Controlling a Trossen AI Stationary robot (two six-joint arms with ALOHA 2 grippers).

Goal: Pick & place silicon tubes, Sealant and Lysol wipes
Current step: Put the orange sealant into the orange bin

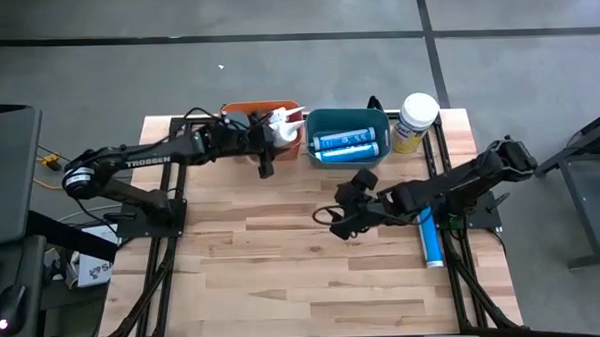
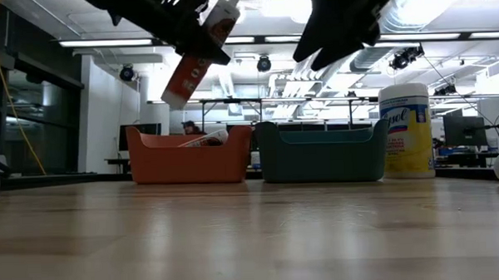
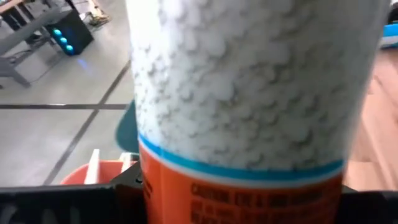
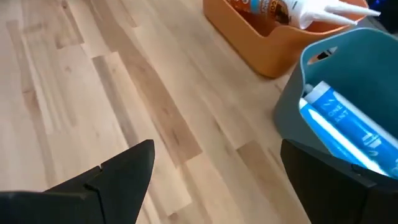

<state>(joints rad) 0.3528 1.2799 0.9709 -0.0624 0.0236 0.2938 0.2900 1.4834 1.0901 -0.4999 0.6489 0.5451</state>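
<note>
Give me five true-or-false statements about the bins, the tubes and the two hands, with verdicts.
1. The left hand holds an orange-and-white sealant tube in the air above the orange bin. True.
2. The teal bin is empty. False: blue tubes lie in it.
3. The Lysol wipes stand upright on the table, beside the teal bin. True.
4. The right hand grips a blue tube. False: it is open and empty.
5. A blue tube lies on the table near the right arm. True.
</note>
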